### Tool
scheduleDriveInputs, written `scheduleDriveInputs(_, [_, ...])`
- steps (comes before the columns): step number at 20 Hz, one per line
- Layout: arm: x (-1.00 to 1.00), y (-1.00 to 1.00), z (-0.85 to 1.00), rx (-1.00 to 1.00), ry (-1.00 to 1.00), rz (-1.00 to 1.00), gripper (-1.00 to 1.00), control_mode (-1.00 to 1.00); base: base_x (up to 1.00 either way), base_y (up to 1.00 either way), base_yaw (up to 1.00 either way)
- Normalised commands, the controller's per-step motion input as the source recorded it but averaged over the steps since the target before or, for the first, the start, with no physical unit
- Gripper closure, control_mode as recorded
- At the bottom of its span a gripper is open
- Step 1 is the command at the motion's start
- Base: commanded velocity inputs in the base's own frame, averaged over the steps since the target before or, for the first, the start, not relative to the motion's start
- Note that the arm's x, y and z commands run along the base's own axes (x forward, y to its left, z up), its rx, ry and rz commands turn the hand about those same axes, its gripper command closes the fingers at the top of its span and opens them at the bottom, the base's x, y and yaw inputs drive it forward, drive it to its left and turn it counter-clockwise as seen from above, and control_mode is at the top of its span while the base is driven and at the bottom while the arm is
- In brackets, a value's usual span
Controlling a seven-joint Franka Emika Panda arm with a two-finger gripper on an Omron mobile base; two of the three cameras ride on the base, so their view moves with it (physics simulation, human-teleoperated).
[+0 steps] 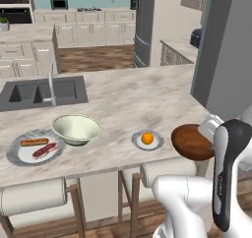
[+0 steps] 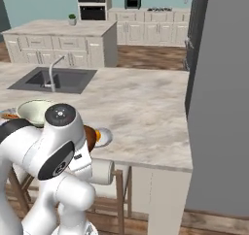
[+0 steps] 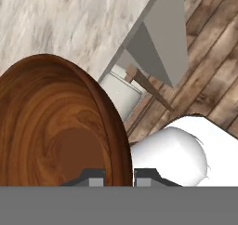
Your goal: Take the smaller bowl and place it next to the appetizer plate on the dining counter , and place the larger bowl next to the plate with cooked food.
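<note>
My gripper (image 1: 201,133) is shut on the rim of the smaller bowl (image 1: 189,142), a glossy reddish-brown bowl held tilted just above the front edge of the dining counter (image 1: 138,99). The bowl hangs right of the appetizer plate (image 1: 137,141), which carries an orange fruit. In the hand view the bowl (image 3: 56,126) bulks large at the left, and its rim sits between the fingertips (image 3: 95,176). The larger bowl (image 1: 77,129), cream-green, stands on the counter beside the plate with cooked food (image 1: 15,151). From the right base view my arm hides most of the brown bowl (image 2: 90,138).
A grey double sink (image 1: 42,92) with a faucet lies at the back left of the counter. Padded stools (image 1: 32,195) line the front edge below. A tall grey cabinet wall (image 1: 226,50) rises close on the right.
</note>
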Motion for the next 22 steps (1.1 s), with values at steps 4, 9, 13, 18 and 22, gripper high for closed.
scheduleDriveInputs(4, [0.00,0.00,0.00,0.01,-0.01,0.17,1.00,-1.00,0.00,0.00,0.22])
scheduleDriveInputs(9, [0.06,-0.03,0.00,0.00,-0.23,-0.05,1.00,-1.00,0.00,0.00,0.00])
scheduleDriveInputs(13, [0.44,-0.17,0.00,0.00,-0.11,-0.34,1.00,-1.00,0.00,0.00,0.00])
scheduleDriveInputs(18, [0.55,-0.46,-0.02,0.03,-0.01,-0.42,1.00,-1.00,0.00,0.00,0.00])
scheduleDriveInputs(22, [0.06,-0.75,-0.11,0.19,0.00,-0.03,1.00,-1.00,0.00,0.00,0.00])
